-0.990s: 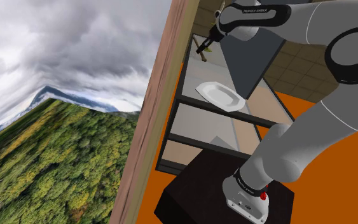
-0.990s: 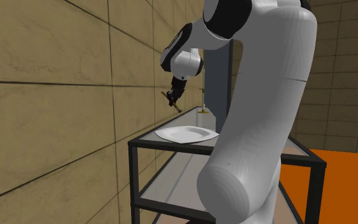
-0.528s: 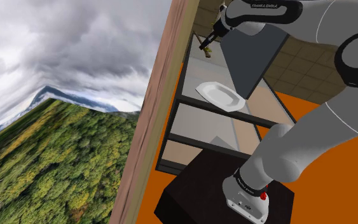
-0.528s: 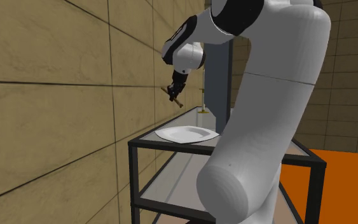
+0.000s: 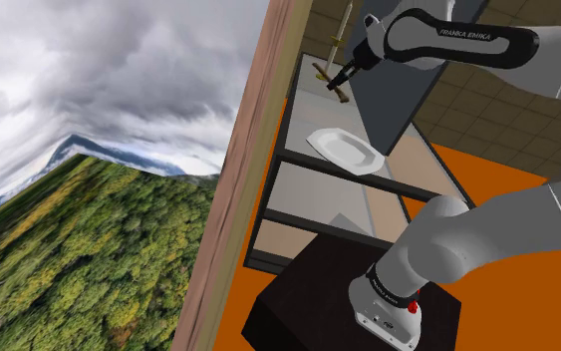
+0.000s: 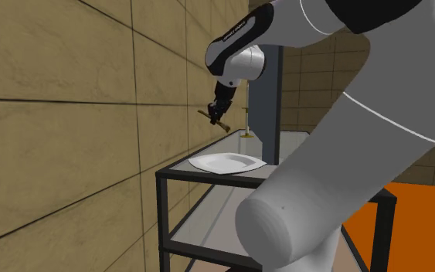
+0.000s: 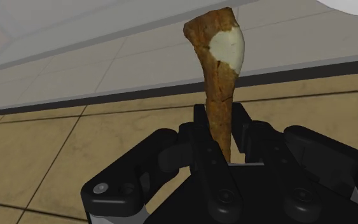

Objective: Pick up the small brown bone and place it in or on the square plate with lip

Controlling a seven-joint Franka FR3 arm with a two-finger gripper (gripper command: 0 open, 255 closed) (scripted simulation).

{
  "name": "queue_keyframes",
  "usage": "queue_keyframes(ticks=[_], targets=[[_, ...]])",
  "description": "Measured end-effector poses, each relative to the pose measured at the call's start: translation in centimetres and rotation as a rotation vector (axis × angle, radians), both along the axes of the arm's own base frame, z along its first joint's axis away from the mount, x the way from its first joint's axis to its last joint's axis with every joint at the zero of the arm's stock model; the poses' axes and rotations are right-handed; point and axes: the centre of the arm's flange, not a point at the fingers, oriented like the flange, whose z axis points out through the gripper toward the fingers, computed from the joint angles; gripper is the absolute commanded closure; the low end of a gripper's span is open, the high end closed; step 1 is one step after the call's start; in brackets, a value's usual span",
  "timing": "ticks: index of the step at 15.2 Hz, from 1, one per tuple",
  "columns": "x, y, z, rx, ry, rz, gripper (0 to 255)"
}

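My hand (image 5: 347,76) is closed on the small brown bone (image 5: 334,88), both fingers (image 7: 200,127) pressed against its narrow shaft, with nothing else in the grip. In the wrist view the bone sticks out past my fingertips, widening to a knobbed end with a pale patch on one side. I hold it in the air, clear of the worktop (image 5: 313,112) and over its far part, close to the tan tiled wall (image 6: 69,116). In the second exterior view the bone hangs tilted below my wrist.

The square plate with lip (image 6: 223,162) is drawn white and lies flat on the worktop, lower than the bone and apart from it, toward the end nearer my stand (image 5: 298,299). Beyond the plate a slender gold-coloured thing (image 6: 246,133) stands upright on the worktop; it may be a candlestick, though I cannot tell.
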Motion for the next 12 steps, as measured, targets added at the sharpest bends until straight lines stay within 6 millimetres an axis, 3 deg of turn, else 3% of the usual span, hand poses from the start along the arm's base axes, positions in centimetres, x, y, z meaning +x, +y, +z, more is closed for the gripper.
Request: queue_keyframes(ticks=[12], targets=[[-14.4,7.2,-0.5,-0.001,-0.001,0.000,255]])
